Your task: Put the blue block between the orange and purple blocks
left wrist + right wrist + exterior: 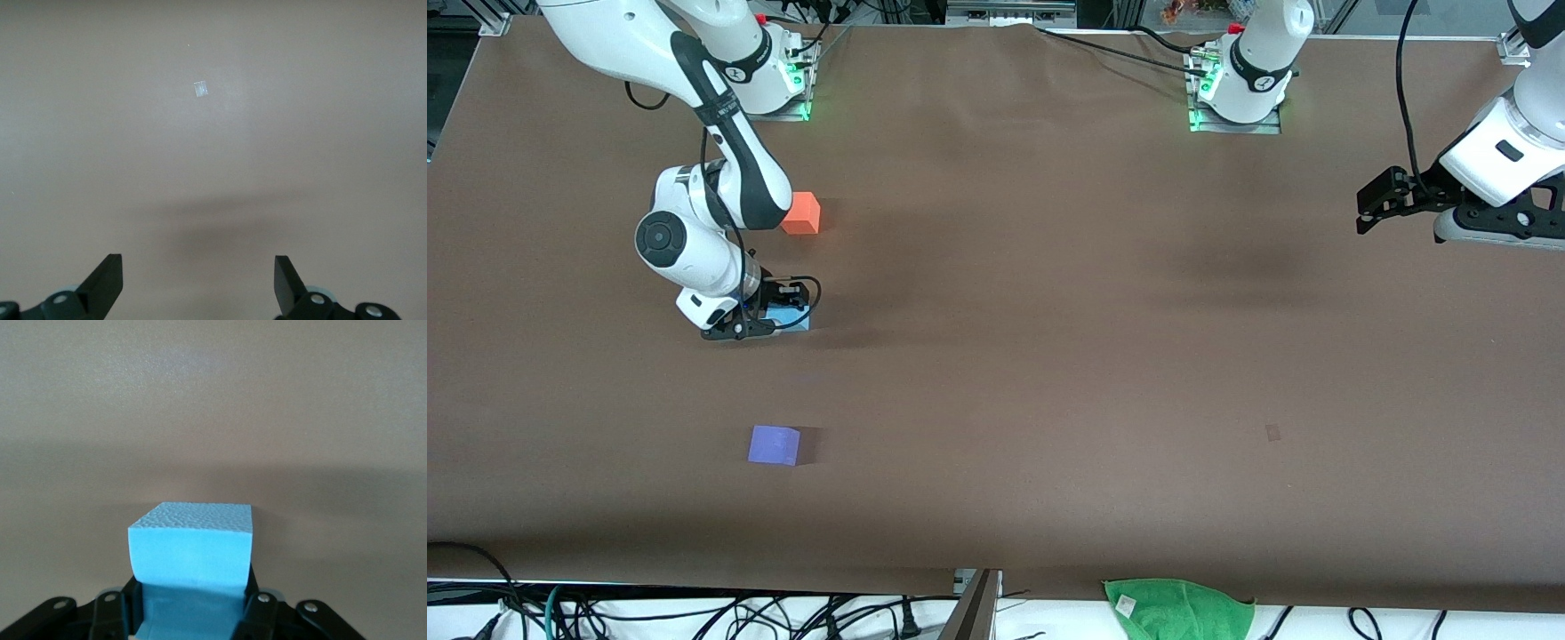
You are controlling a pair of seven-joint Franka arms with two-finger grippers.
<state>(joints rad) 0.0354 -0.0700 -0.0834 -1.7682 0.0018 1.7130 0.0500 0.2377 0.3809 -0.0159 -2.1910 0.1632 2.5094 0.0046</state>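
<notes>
Blue block (191,550) clamped between right pincer (193,613) fingers; left pincer (198,280) wide, waiting.

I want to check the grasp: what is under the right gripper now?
Under the right gripper sits the blue block, between its fingers, on the brown table. The block's lower part and its contact with the table are covered.

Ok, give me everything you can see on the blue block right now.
The blue block is a small sky-blue cube with a matte, pebbled, foam-like surface. It sits between the fingers of the right hand, which is shut on it, low at the table. It lies between the orange block and the purple block, toward the right arm's end.
</notes>
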